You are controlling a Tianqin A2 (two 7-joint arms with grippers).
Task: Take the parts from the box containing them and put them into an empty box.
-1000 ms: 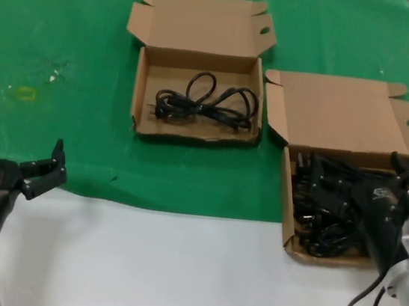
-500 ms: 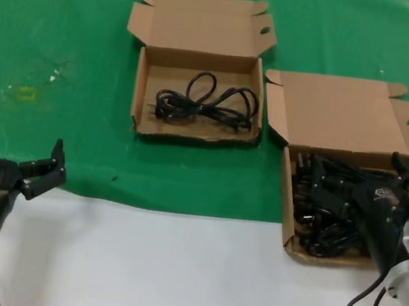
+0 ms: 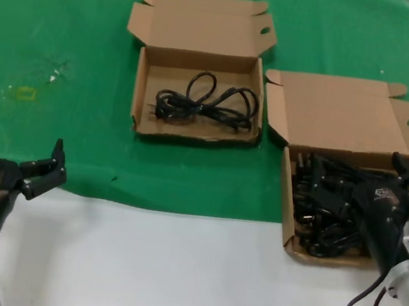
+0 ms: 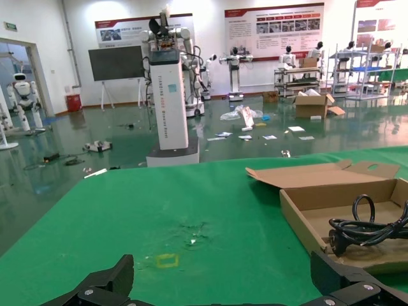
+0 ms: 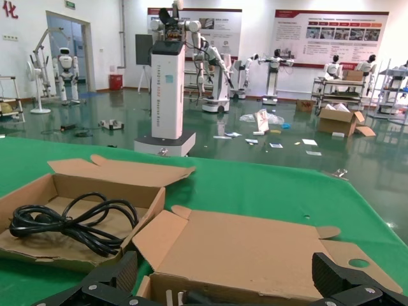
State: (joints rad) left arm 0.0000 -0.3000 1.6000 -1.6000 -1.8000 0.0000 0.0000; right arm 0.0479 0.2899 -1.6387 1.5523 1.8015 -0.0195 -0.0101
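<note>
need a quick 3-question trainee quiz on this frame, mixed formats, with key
1. True or false: the far box holds no cord.
2. Which gripper is over the full box? A) left gripper B) right gripper
3. Fill in: the left gripper's jaws are ____.

Key:
1. False; one black cord lies in it.
2. B; the left gripper waits at the near left, over the table edge.
3. open

Plenty of bare green mat (image 3: 68, 44) is left open on the left side. The narrow gap between the two boxes is blocked by the near box's raised lid (image 3: 338, 114).
</note>
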